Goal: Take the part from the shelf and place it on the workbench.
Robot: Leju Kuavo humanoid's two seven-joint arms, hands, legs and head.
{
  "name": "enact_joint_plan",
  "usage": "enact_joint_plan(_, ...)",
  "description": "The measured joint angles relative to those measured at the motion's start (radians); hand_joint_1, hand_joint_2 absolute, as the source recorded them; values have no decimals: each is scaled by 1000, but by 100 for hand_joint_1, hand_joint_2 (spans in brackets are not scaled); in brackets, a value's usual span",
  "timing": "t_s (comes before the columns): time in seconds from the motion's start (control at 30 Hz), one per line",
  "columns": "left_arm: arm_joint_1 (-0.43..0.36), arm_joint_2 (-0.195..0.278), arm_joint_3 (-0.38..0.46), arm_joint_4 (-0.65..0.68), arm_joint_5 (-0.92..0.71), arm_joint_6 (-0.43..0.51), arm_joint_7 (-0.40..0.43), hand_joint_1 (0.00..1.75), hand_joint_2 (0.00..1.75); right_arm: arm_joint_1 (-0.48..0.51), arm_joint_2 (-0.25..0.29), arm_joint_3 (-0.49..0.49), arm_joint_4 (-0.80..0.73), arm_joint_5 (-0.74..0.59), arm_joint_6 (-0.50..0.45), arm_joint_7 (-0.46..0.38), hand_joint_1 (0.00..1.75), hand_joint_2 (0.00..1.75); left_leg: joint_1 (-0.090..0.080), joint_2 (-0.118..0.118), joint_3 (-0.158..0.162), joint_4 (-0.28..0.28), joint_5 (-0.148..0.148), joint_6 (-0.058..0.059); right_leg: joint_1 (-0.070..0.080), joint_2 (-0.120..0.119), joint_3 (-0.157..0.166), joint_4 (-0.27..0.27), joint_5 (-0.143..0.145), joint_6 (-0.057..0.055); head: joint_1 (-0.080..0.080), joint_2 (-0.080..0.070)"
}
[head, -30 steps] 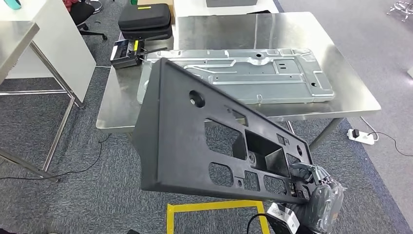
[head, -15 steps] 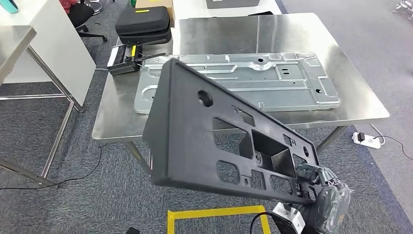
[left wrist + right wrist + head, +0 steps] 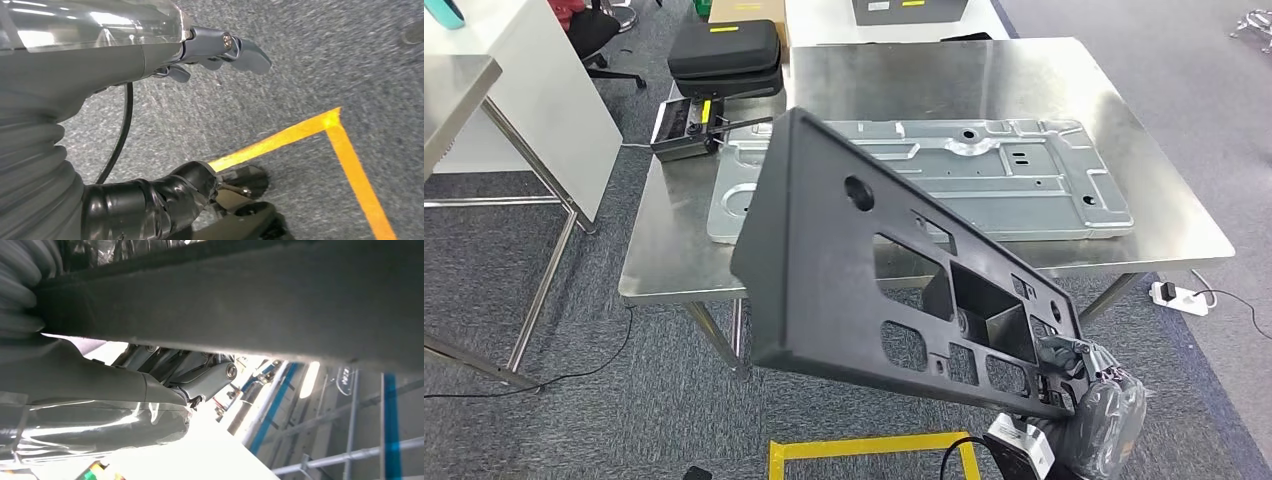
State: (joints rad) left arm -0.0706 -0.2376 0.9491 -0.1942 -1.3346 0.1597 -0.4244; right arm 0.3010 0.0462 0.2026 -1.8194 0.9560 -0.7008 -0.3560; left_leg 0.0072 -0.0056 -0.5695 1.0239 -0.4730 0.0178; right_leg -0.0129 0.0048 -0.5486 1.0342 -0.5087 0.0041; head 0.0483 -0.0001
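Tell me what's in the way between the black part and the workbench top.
The black part, held by the right hand, hangs before the workbench. A stamped metal plate covers the middle; bare steel remains along the near edge and far side.

We've got bare workbench (image 3: 904, 75) top at 12 o'clock; the metal panel (image 3: 944, 180) hogs the middle, black tool (image 3: 686, 128) blocks 10 o'clock

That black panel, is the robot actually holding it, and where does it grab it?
Yes. The right hand grips the black panel at its lower corner nearest the robot; the rest juts out unsupported toward the workbench. The left hand holds nothing.
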Motion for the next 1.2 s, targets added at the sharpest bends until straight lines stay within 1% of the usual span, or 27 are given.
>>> enact_joint_plan(0.07,1,-1,0,0,0,1,1,0,175,0,0,-2,-1,0,0,0,171,175,3,1,6,-9,3,14,-2,-1,-21,52,-34,9,0,0)
enact_joint_plan(0.13,-1,-1,0,0,0,2,1,0,175,0,0,-3,-2,0,0,0,171,175,2,2,8,-11,2,23,-3,-2,-84,177,-94,14,1,0)
enact_joint_plan(0.17,-1,-1,0,0,0,2,1,0,175,1,0,-4,-2,-1,0,0,171,175,1,2,8,-10,1,25,-3,-2,-119,239,-115,15,1,0)
enact_joint_plan(0.2,0,-1,0,0,0,2,1,0,175,1,0,-4,-2,-1,0,0,171,175,-1,2,9,-9,-1,26,-3,-2,-142,274,-117,15,1,0)
enact_joint_plan(0.23,0,-1,0,0,0,2,1,0,175,1,0,-5,-2,-2,0,0,171,175,-2,1,11,-8,-4,26,-2,-2,-146,271,-98,13,1,0)
enact_joint_plan(0.27,0,-1,0,0,0,2,1,0,175,1,0,-5,-2,-2,0,0,171,175,-3,1,15,-8,-6,25,-2,-3,-131,229,-62,9,1,0)
enact_joint_plan(0.3,1,-1,0,0,0,2,1,0,175,1,0,-6,-2,-2,0,0,171,175,-4,0,19,-7,-9,23,0,-3,-102,159,-20,4,1,0)
enact_joint_plan(0.33,0,-2,0,0,0,2,1,0,175,1,0,-7,-2,-2,0,0,171,175,-6,-1,23,-7,-13,21,3,-3,-72,93,10,-3,1,0)
enact_joint_plan(0.37,0,-2,0,0,0,2,1,0,175,1,0,-7,-2,-2,0,0,171,175,-7,-1,24,-6,-15,17,6,-3,-49,42,28,-8,1,0)
enact_joint_plan(0.4,-1,-3,0,0,0,2,1,0,175,1,0,-8,-3,-2,0,0,171,175,-8,-1,24,-5,-17,14,10,-3,-38,13,33,-12,1,0)
enact_joint_plan(0.43,-1,-4,0,0,0,2,1,0,175,1,0,-8,-3,-2,0,0,171,175,-9,-1,24,-6,-18,10,13,-2,-36,7,30,-14,1,0)
enact_joint_plan(0.53,-1,-4,0,0,-1,2,2,0,175,2,1,-10,-5,-2,0,0,171,175,-9,0,23,4,-31,-5,5,-2,-29,-8,34,-23,0,0)
enact_joint_plan(0.57,-2,-4,0,0,-1,2,2,0,175,2,1,-10,-5,-2,0,0,171,175,-8,0,11,32,-50,-9,1,-3,-24,-13,36,-27,0,0)
enact_joint_plan(0.6,-2,-4,0,0,-1,2,2,0,175,1,2,-10,-6,-2,0,0,171,175,-6,0,-10,81,-78,-14,-1,-4,-21,-16,36,-31,0,0)
enact_joint_plan(0.67,-2,-4,0,0,-1,2,2,0,175,1,3,-10,-6,-2,0,0,171,175,-2,1,-76,212,-135,-22,0,-6,-20,-15,34,-36,-1,0)
enact_joint_plan(0.7,0,-4,0,0,-1,2,2,0,175,2,3,-10,-6,-2,0,0,171,175,0,1,-102,259,-145,-24,0,-6,-19,-13,32,-37,-1,0)
enact_joint_plan(0.73,1,-4,0,0,0,2,2,0,175,2,3,-10,-5,-2,0,0,171,175,1,1,-112,271,-135,-26,0,-5,-18,-11,30,-36,-1,0)
enact_joint_plan(0.77,1,-3,0,0,0,3,2,0,175,2,3,-10,-5,-2,0,0,171,175,3,1,-102,242,-106,-27,0,-4,-16,-10,27,-35,-1,0)
enact_joint_plan(0.83,0,-2,0,0,1,10,4,0,175,2,4,-10,-5,-2,0,0,171,175,5,1,-44,109,-33,-24,-1,-2,-9,-6,20,-29,-1,0)
enact_joint_plan(0.87,-1,-2,0,0,1,15,6,0,175,1,4,-11,-5,-2,0,-1,171,175,4,1,-18,51,-11,-21,1,-1,-8,-4,17,-24,-1,0)
enact_joint_plan(0.9,-2,-2,0,0,1,21,9,0,175,1,5,-11,-6,-2,0,-1,171,175,2,0,-3,16,-2,-17,2,-1,-9,-2,16,-19,0,0)
enact_joint_plan(0.97,-3,-2,0,0,2,30,13,0,175,1,5,-11,-6,-2,0,-2,171,175,-2,-1,1,2,-2,-8,4,-1,-11,-2,17,-8,0,0)
enact_joint_plan(1.03,-2,-3,0,0,4,30,15,0,175,1,5,-12,-7,-2,0,-2,171,175,0,-1,3,-6,3,4,2,-1,-13,2,10,2,0,0)
enact_joint_plan(1.07,-2,-3,0,0,4,26,14,0,175,0,5,-12,-7,-2,0,-2,171,175,2,0,5,-11,6,11,1,-1,-22,24,-6,7,0,0)
enact_joint_plan(1.1,-3,-4,1,0,5,20,10,0,175,-1,5,-13,-8,-2,0,-2,171,175,3,0,6,-15,8,16,0,-2,-41,68,-33,11,0,0)
enact_joint_plan(1.17,-5,-4,1,0,7,10,4,0,175,-3,5,-13,-7,-2,0,-2,171,175,2,1,6,-15,8,22,-1,-2,-104,202,-97,17,0,0)
enact_joint_plan(1.2,-4,-4,1,0,8,8,2,0,175,-2,5,-13,-7,-2,0,-2,171,175,1,2,6,-14,7,23,-2,-2,-132,258,-114,19,0,0)
